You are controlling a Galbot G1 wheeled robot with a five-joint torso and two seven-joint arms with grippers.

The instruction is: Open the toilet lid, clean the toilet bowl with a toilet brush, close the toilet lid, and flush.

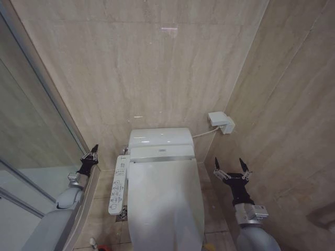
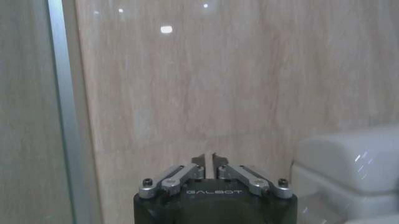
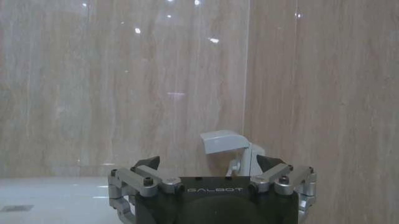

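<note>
The toilet lid (image 1: 165,204) lies shut, a smooth white oval that hides the toilet bowl. Behind it sits the white tank unit (image 1: 161,140), whose corner also appears as a white block (image 2: 349,168) in the left wrist view. My left gripper (image 1: 93,153) hovers left of the toilet beside the glass partition, its fingers (image 2: 210,161) pressed together on nothing. My right gripper (image 1: 231,166) hangs right of the toilet near the side wall, open and empty (image 3: 209,165). At the picture's lower edge a small white tip beside a red rim (image 1: 102,248) looks like the toilet brush in its holder.
A long white button panel (image 1: 119,184) runs along the toilet's left side, with a floor drain (image 1: 123,213) below it. A white wall box (image 1: 221,122) with a cable is mounted behind the toilet, in front of my right gripper (image 3: 224,140). The shower glass frame (image 2: 62,112) closes the left.
</note>
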